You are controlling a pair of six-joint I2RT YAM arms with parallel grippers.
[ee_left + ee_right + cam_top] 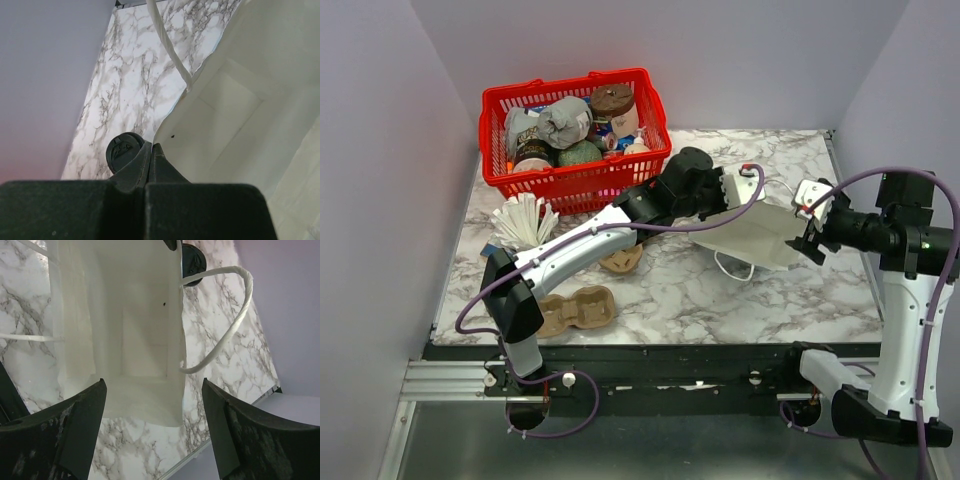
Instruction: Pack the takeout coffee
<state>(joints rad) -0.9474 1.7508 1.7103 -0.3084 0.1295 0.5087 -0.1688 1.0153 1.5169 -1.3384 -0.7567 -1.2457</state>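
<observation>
A white paper bag stands upright mid-table, its mouth facing up. My left gripper is shut on the bag's far rim; the wrist view shows the closed tips pinching the paper edge. A round black lid sits just beside those tips, also seen past the bag's rim. I cannot tell whether a cup is under it, and the green cup itself does not show. My right gripper hangs open at the bag's mouth, nothing between its fingers.
A red basket of assorted items stands at the back left. White stirrers fan out in front of it. Brown cardboard carrier pieces lie near the left arm. The bag's cord handles loop out over the marble.
</observation>
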